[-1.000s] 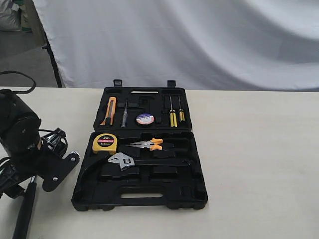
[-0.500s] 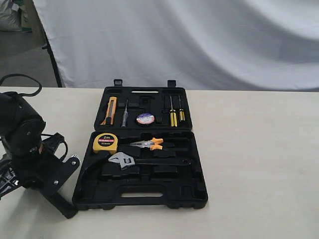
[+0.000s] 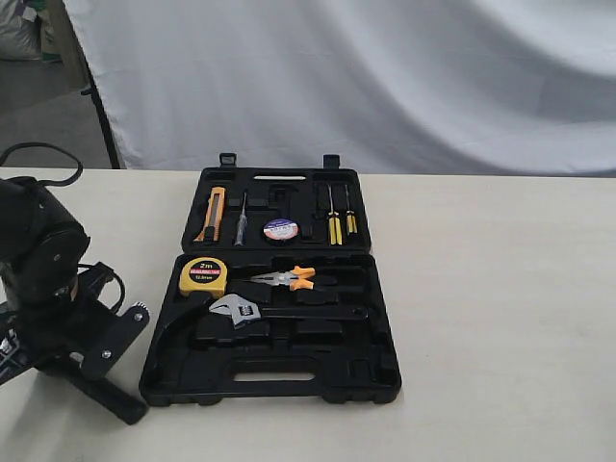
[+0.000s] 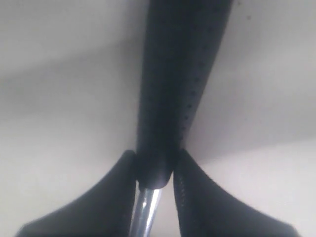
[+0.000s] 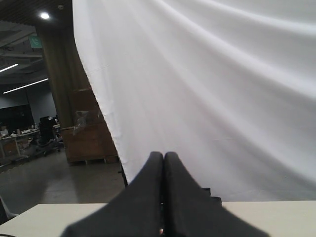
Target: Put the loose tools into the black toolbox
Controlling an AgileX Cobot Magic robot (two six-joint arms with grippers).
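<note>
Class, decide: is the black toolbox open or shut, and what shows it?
Open: the black toolbox lies with both halves spread flat, recesses and wrench showing.

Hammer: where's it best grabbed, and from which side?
Grip the hammer by its black handle, at the end where the steel shank emerges, coming from above, across its width: the handle is long, straight and slim. The left end effector is clamped right there.

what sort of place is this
Probably a robot test bay inside a big office or lab hall: a white sheet hung as backdrop behind a plain table, and beyond it ceiling lights and office desks.
</note>
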